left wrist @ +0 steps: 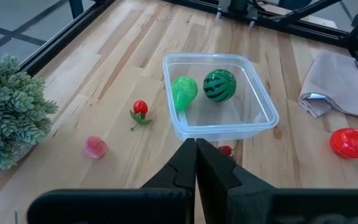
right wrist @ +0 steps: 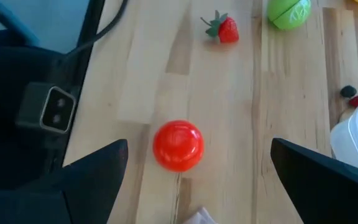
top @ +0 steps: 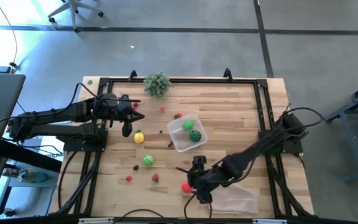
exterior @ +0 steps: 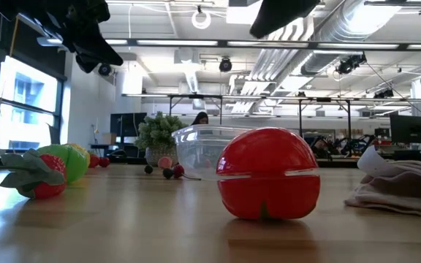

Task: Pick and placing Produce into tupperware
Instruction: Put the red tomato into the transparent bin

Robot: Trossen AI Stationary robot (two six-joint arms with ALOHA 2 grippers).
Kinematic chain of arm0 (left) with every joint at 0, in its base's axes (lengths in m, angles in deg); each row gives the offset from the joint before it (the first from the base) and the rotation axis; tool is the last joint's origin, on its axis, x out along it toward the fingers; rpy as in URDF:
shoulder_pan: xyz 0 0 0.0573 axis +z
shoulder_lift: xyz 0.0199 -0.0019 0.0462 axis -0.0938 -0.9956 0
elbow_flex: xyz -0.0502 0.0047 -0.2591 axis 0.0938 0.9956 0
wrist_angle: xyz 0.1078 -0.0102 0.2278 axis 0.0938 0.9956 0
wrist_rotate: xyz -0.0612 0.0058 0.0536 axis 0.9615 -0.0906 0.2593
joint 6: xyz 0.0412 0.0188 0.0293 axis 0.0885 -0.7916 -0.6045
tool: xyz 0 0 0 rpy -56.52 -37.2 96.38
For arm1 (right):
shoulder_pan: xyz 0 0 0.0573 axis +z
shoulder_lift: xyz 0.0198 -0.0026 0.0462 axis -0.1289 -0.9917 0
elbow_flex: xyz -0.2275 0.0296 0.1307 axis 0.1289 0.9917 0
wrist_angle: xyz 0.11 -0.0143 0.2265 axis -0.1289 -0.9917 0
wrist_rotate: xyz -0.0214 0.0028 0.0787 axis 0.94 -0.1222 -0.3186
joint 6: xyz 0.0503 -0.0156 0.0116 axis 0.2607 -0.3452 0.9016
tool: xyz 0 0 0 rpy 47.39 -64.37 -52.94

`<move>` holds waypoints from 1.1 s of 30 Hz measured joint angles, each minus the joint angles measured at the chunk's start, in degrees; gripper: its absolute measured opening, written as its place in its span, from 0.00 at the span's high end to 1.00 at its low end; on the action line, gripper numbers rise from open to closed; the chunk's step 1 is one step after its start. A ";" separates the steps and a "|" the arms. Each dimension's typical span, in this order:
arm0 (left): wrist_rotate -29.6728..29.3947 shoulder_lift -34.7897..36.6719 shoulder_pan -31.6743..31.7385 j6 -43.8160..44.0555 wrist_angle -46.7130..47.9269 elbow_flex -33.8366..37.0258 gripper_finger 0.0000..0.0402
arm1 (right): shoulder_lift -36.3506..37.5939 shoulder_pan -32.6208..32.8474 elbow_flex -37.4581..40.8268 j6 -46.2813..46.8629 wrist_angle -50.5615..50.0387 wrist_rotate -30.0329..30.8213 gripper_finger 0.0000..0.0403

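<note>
Two dark fingers of the right gripper are spread wide and empty above the round red toy tomato, which lies on the wooden table near the small clear plastic tub, on its right-arm side. A pale green fruit and a striped green melon ball are already held in the tub. The pick step is judged to be in hand; a descent and closure around the tomato would be required next. The left gripper is clenched on nothing, beside the tub.
</note>
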 joint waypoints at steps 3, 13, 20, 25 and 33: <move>0.01 0.00 -0.01 0.01 -0.01 0.01 1.00 | -1.66 0.19 0.00 -0.62 1.42 0.50 0.04; 0.02 -0.01 -0.02 0.00 0.04 0.02 1.00 | -7.43 0.41 0.00 2.01 1.73 -2.04 0.04; 0.02 -0.02 -0.02 0.01 0.04 0.02 1.00 | -9.71 0.40 0.02 0.03 1.77 -5.13 0.04; 0.01 -0.02 -0.01 0.00 0.05 0.01 1.00 | -10.24 0.14 0.02 -1.15 2.47 -3.54 0.04; 0.02 -0.02 -0.02 0.01 0.07 0.00 1.00 | -13.26 -1.91 0.02 -1.49 4.95 -7.11 0.04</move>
